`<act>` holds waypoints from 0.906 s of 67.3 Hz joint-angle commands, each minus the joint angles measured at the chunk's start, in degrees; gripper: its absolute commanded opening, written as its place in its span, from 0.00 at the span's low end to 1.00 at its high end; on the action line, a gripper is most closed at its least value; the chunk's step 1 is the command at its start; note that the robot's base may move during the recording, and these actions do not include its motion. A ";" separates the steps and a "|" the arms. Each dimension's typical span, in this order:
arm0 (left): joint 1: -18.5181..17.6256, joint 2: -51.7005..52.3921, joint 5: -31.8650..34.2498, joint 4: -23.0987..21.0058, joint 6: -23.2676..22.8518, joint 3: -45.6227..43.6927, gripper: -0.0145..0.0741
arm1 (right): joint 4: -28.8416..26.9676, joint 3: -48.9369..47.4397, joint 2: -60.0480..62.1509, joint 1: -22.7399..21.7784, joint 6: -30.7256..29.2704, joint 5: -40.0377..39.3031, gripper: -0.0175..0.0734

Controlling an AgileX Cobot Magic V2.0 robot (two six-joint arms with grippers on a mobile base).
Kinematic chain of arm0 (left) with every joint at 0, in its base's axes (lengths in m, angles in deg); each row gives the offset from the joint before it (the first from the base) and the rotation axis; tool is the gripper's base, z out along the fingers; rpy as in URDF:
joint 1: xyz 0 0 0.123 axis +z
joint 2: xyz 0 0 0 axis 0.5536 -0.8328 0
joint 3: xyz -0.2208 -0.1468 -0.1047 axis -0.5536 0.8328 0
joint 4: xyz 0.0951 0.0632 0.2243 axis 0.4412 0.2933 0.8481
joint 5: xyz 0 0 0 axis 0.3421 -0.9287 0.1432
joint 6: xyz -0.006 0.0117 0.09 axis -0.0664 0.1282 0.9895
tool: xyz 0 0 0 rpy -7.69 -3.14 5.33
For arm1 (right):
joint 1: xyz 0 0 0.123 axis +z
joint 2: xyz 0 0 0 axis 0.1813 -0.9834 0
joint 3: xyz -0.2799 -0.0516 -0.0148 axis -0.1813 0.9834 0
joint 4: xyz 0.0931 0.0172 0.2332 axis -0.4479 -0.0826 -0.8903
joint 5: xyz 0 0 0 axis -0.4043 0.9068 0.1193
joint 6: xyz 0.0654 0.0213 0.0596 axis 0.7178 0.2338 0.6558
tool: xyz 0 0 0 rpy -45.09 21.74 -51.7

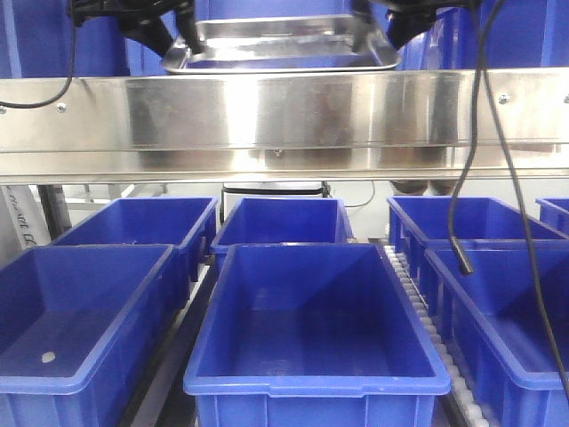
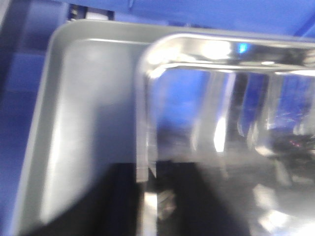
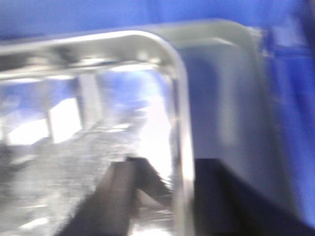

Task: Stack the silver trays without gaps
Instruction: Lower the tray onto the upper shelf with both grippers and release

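In the front view a shiny silver tray hangs at the top, above the shelf rail, with one gripper at each end. My left gripper is shut on its left rim, and the left wrist view shows the dark fingers pinching that rolled rim at the left gripper. My right gripper is shut on the right rim, one finger on each side at the right gripper. Under the held tray lies a second silver tray, duller grey, its corner sticking out past the held one.
A long steel shelf rail runs across just below the trays. Several deep blue bins fill the lower level. A black cable hangs down at the right. Blue bins stand behind the trays.
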 commanded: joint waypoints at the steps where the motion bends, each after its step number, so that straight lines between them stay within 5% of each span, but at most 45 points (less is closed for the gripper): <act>1: 0.91 0.56 2.03 -1.33 -0.65 -0.76 0.48 | -0.14 -0.78 0.58 -0.52 -0.61 -2.92 0.48; 25: 1.63 0.56 2.03 2.34 -0.65 -0.76 0.50 | 0.27 -0.78 0.58 -2.74 -0.61 -2.75 0.47; 29: 1.63 0.86 1.17 2.34 -0.65 -1.01 0.41 | 0.27 -1.22 0.71 -2.74 -0.61 -1.81 0.45; 37: 1.63 2.30 -0.55 2.22 -0.54 -2.52 0.11 | 0.27 -3.36 2.06 -2.74 -0.61 1.86 0.23; 40: 1.63 2.85 -0.28 2.22 -0.54 -3.09 0.16 | 0.27 -3.93 2.83 -2.74 -0.61 2.63 0.15; 53: 1.63 3.14 4.69 2.22 -0.54 -6.08 0.21 | 0.27 -6.10 4.06 -2.74 -0.61 -0.56 0.19; 61: 1.63 3.49 -2.15 2.10 -0.54 -9.31 0.19 | -0.44 -8.11 4.83 -2.74 -0.61 1.32 0.18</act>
